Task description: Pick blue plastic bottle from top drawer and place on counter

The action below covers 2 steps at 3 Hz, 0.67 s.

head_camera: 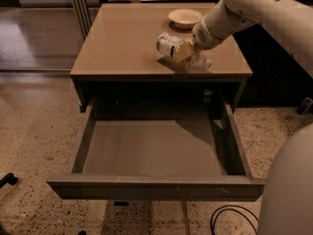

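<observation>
Camera view: the gripper (188, 51) grips the bottle (169, 44), tilted sideways, just in front of the bowl (184, 17), low over the counter (117, 38). Placing is in hand, I'd say; next, settle it down and let go.

My hand (190, 52), above the front right of the tabletop (122, 38), grips the blue plastic bottle (168, 44) around its middle. Label print is too small to read. The arm (264, 9) runs off the top and right edges. The rear of the top drawer (146, 151) lies in deep shadow beneath the tabletop.
</observation>
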Each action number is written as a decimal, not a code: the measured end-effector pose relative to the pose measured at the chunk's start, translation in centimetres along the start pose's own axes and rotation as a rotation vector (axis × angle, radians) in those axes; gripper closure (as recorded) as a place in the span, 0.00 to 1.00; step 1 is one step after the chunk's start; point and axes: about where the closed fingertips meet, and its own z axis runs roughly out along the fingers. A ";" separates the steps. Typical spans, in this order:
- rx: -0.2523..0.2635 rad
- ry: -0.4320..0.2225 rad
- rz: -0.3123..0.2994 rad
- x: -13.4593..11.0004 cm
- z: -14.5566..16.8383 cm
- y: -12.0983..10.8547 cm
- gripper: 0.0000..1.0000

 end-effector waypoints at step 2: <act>-0.052 0.037 0.165 0.3 4.4 -0.9 0.58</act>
